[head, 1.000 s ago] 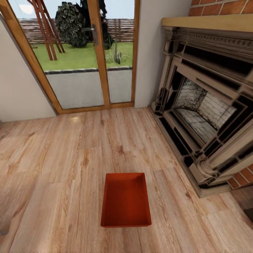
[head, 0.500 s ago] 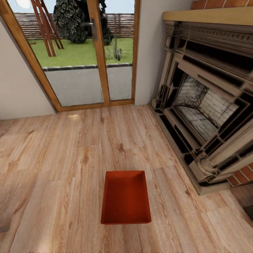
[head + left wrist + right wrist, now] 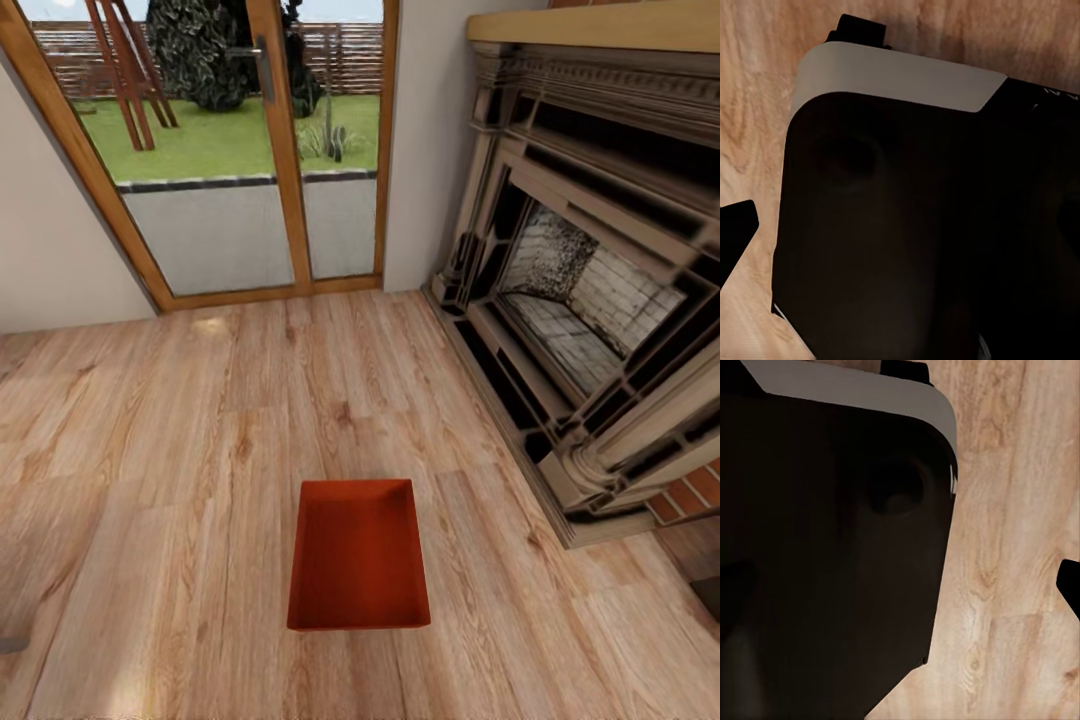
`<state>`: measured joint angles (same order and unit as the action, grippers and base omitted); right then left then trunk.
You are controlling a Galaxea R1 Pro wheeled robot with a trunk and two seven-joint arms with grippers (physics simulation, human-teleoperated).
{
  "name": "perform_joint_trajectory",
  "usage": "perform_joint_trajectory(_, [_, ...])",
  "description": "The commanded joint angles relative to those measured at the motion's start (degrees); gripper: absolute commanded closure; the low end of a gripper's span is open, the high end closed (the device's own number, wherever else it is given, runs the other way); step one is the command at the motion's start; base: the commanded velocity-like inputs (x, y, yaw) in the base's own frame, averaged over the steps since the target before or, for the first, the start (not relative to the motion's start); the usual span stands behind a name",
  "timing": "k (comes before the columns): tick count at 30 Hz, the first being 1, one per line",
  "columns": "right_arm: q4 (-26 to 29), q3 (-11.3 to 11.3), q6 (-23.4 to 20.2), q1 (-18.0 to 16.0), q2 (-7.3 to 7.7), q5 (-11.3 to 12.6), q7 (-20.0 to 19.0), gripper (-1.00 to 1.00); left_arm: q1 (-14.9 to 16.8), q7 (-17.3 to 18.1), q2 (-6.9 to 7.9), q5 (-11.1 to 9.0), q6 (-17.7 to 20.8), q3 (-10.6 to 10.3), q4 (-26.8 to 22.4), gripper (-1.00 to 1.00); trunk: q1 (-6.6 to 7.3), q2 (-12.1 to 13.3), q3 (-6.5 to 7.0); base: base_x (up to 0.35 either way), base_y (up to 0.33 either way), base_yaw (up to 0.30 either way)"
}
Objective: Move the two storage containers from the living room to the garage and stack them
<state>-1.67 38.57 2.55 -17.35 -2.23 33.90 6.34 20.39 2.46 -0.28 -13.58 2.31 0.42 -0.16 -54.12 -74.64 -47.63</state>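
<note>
While the head camera has tipped a little further down over the last second, nothing on the floor itself has moved.

Storage container: one orange-red bin [image 3: 359, 553] sits flat and upright on the light wood-plank floor [image 3: 160, 470], open top up and nothing inside it, its long side running away from the robot.

What changed: the whole head view has slid, so the bin now sits slightly higher in it, and less brick shows above the mantel. That is camera motion; the bin keeps its spot on the same planks.

Place relative to the tools: I cannot tell. The head view gives no tool to measure from, and each wrist view looks past a dark, white-edged part of the robot's body [image 3: 907, 225] at bare planks.

Tool state: cannot be told for either arm; a dark sliver at the edge of each wrist view may be a fingertip, but the gap is not shown.

Surroundings: a fireplace [image 3: 590, 300] with a wooden mantel stands to the right of the bin and well apart from it; glass doors [image 3: 250, 150] onto a lawn lie beyond it.

Meaning for the task: my reading is that the robot is still lining itself up over the first bin in the living room. No grasp has begun, and the carry to the garage and the stacking remain to be done.
</note>
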Motion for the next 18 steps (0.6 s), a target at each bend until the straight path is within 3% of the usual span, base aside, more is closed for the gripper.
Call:
perform_joint_trajectory(1, [-0.18,0.46,0.26,-0.05,-0.06,0.47,0.03,-1.00,0.01,0.17,0.01,-0.48,0.24,0.02,-0.02,-1.00,0.00,-0.02,-0.12,0.000,0.000,0.000])
perform_joint_trajectory(18, [-0.18,0.46,0.26,-0.05,-0.06,0.47,0.07,-1.00,0.00,0.17,0.01,-0.48,0.24,0.02,-0.02,-1.00,0.00,-0.02,-1.64,0.000,0.000,0.000])
